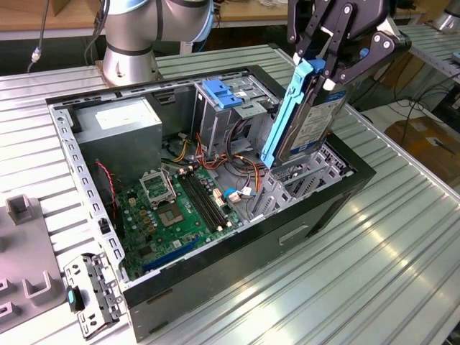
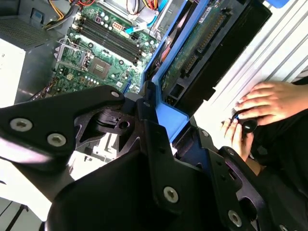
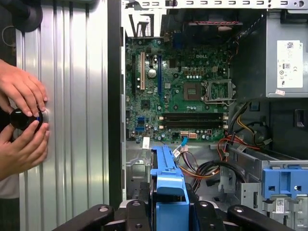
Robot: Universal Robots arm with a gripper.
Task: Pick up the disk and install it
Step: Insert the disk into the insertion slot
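The disk (image 1: 310, 126), a silver drive with a white-and-blue label and blue side rails, hangs steeply tilted over the open computer case (image 1: 237, 266), toward the exterior view's right. Its lower end dips just inside the case near the drive bay. My gripper (image 1: 325, 68) is shut on the disk's upper end, black fingers on either side. In the second wrist view the disk (image 2: 202, 38) shows its green circuit board and a blue rail running away from the gripper (image 2: 163, 120). In the first wrist view the blue rail end of the disk (image 3: 168, 185) sits between the fingers of the gripper (image 3: 168, 211).
Inside the case lie a green motherboard (image 1: 180, 208), a grey power supply (image 1: 118, 126) and a metal cage with a blue top (image 1: 223, 97). Coloured cables run between them. A person's hands (image 3: 21, 120) hold a black knob on the ribbed table beside the case. The arm's base (image 1: 129, 50) stands behind.
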